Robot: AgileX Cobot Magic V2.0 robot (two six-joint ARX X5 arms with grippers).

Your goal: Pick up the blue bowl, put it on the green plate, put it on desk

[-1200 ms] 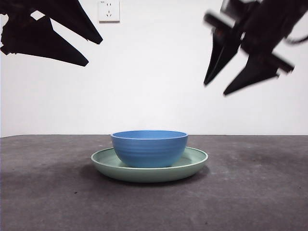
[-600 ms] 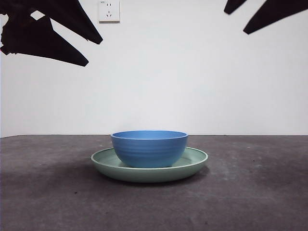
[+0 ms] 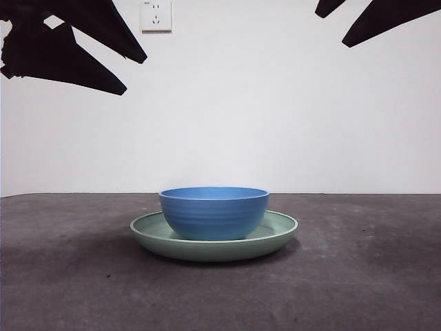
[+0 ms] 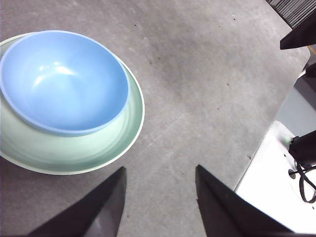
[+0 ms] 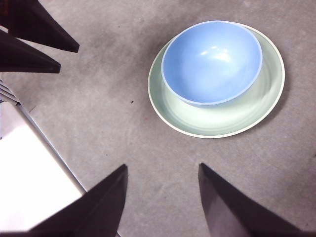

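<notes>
Two vessels, stacked; two grippers, both idle.

Left gripper [image 4: 159, 197]: high and well to the left of the plate, jaws spread, holding nothing.

Plate [image 3: 279, 233]: pale sage green, wide, shallow, raised rim. It lies flat on the desk [image 3: 372, 276]. Judged stiff and smooth, a moulded ware of moderate weight; the low rim offers little to pinch from above.

Bowl [image 3: 214, 214]: medium blue, round, faint level ridges on the outer wall, plain glossy inside. It stands upright on the plate, narrower than it; both wrist views show it off-centre, close to one side of the plate's rim. Judged rigid, light, empty, somewhat slick on the glazed inside. Best hold, in my estimate: one jaw inside and one outside the wall at the rim, on the side where the plate shows widest, so the jaw clears the plate's edge. The ridges should add grip. A glancing touch may slide the bowl, or drag the plate with it.

Right gripper [image 5: 162, 197]: high and well to the right of the plate, jaws parted, empty.

Socket [image 3: 156, 15]: white, on the wall above and left of the plate.
</notes>
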